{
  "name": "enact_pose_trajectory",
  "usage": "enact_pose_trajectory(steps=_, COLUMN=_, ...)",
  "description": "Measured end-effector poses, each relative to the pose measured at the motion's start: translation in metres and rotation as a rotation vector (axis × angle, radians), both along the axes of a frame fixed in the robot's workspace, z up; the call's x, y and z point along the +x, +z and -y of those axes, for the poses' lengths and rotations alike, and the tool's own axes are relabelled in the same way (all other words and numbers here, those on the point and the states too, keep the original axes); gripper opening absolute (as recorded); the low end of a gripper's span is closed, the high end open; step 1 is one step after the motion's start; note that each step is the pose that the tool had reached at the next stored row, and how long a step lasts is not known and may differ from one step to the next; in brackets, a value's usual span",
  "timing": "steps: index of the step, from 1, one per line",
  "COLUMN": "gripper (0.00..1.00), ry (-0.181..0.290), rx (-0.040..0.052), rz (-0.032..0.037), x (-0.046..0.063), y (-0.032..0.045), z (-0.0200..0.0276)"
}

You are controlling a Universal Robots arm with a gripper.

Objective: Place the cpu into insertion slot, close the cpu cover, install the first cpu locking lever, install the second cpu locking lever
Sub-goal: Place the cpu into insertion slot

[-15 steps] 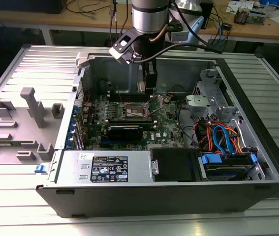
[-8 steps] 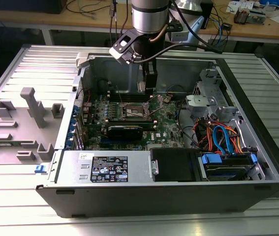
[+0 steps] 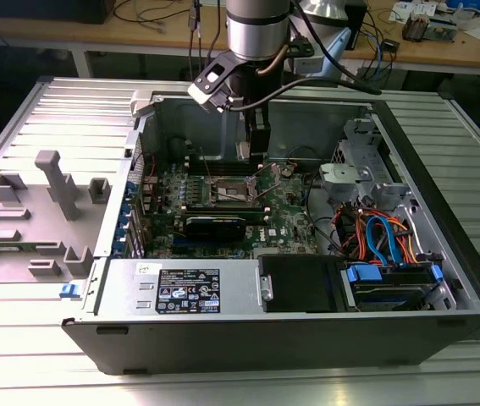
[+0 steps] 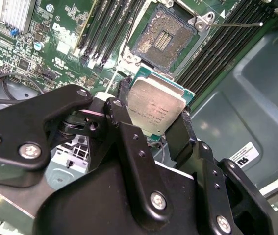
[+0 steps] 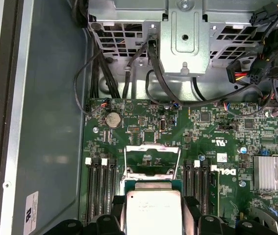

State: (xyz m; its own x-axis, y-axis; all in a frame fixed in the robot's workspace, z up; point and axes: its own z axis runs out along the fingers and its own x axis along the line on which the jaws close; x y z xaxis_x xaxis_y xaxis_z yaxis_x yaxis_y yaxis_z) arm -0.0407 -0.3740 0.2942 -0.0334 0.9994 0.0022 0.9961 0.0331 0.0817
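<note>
My gripper (image 4: pixel 153 116) is shut on the cpu (image 4: pixel 156 104), a small square chip with a dull silver top, its black fingers (image 4: pixel 121 110) pressing on two opposite edges. The insertion slot (image 4: pixel 165 36) lies bare on the green motherboard a short way beyond the chip, dark centre exposed. In the first wrist view the cpu (image 5: pixel 153 210) hangs just before the cpu cover (image 5: pixel 152 147), a thin silvery frame that stands flipped up. A thin wire lever (image 4: pixel 237 23) sticks out beside the slot. In the exterior view the gripper (image 3: pixel 252 148) hovers above the insertion slot (image 3: pixel 231 190) inside the open computer case.
Long black memory slots (image 4: pixel 104 29) flank the socket. A silver-grey power-supply box (image 3: pixel 189 289) fills the case's near side, and a drive cage (image 5: pixel 185 34) with cables (image 3: pixel 383 233) sits to the exterior view's right. A grey fixture (image 3: pixel 49 203) lies outside on the exterior view's left.
</note>
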Motion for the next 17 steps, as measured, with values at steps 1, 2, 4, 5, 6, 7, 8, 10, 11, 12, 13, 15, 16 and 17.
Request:
enact_pose_trajectory(steps=1, gripper=0.54, ry=0.0, rx=0.0, rz=0.0, x=0.0, y=-0.001, z=0.0)
enact_pose_trajectory(steps=2, gripper=0.54, ry=0.0, rx=-0.0001, rz=0.0, x=0.0, y=-0.002, z=0.0)
enact_pose_trajectory(steps=4, gripper=0.54, ry=0.0, rx=-0.0002, rz=0.0, x=0.0, y=-0.0039, z=0.0)
enact_pose_trajectory(steps=5, gripper=0.54, ry=0.0, rx=-0.0002, rz=0.0001, x=0.0, y=-0.0047, z=0.0)
enact_pose_trajectory(steps=6, gripper=0.54, ry=0.0, rx=-0.0003, rz=0.0, x=0.0, y=-0.0056, z=0.0)
enact_pose_trajectory(steps=7, gripper=0.54, ry=0.0, rx=-0.0003, rz=0.0, x=0.0, y=-0.0065, z=0.0)
enact_pose_trajectory(steps=8, gripper=0.54, ry=0.0, rx=-0.0004, rz=0.0, x=0.0, y=-0.0081, z=0.0)
enact_pose_trajectory(steps=10, gripper=0.54, ry=0.0, rx=-0.0007, rz=-0.0001, x=0.0, y=-0.009, z=0.0)
enact_pose_trajectory(steps=11, gripper=0.54, ry=0.0, rx=-0.0005, rz=0.0, x=0.0, y=-0.0094, z=0.0)
enact_pose_trajectory(steps=12, gripper=0.54, ry=0.0, rx=-0.0006, rz=0.0, x=0.0, y=-0.0096, z=0.0)
enact_pose_trajectory(steps=13, gripper=0.54, ry=0.0, rx=-0.0005, rz=0.0, x=0.0, y=-0.0097, z=0.0)
enact_pose_trajectory(steps=15, gripper=0.54, ry=0.0, rx=-0.0005, rz=0.0, x=0.0, y=-0.0097, z=0.0)
enact_pose_trajectory(steps=16, gripper=0.54, ry=0.0, rx=-0.0005, rz=0.0, x=0.0, y=-0.0097, z=0.0)
enact_pose_trajectory(steps=17, gripper=0.54, ry=0.0, rx=-0.0006, rz=0.0, x=0.0, y=-0.0097, z=0.0)
